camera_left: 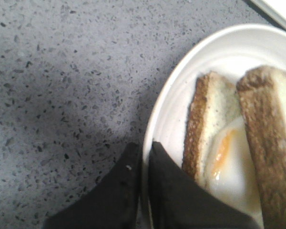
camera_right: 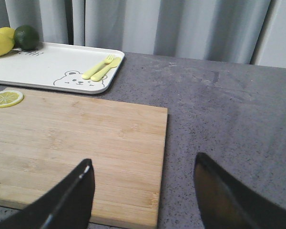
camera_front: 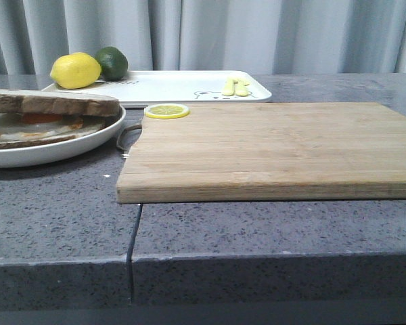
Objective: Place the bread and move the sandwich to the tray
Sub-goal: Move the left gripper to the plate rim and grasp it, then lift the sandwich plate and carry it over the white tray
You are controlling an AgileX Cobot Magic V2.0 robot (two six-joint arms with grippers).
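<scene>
Already the bread (camera_front: pixel 54 103) is laid atop the sandwich (camera_front: pixel 44 125); its plate rim is pinched by the left gripper (camera_left: pixel 144 157), the tray (camera_front: pixel 183 88) not yet reached; the right gripper (camera_right: pixel 143 183) is held spread.

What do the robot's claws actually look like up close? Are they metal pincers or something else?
Only the fingertips show, in the wrist views. The left claw has two matte black, wedge-shaped fingers tapering to blunt tips, with a tiny pale speck on one. The right claw has the same black, flat, tapering fingers, one edge catching a light glint. No cables, markings or arm bodies are visible, and the material cannot be told.
</scene>
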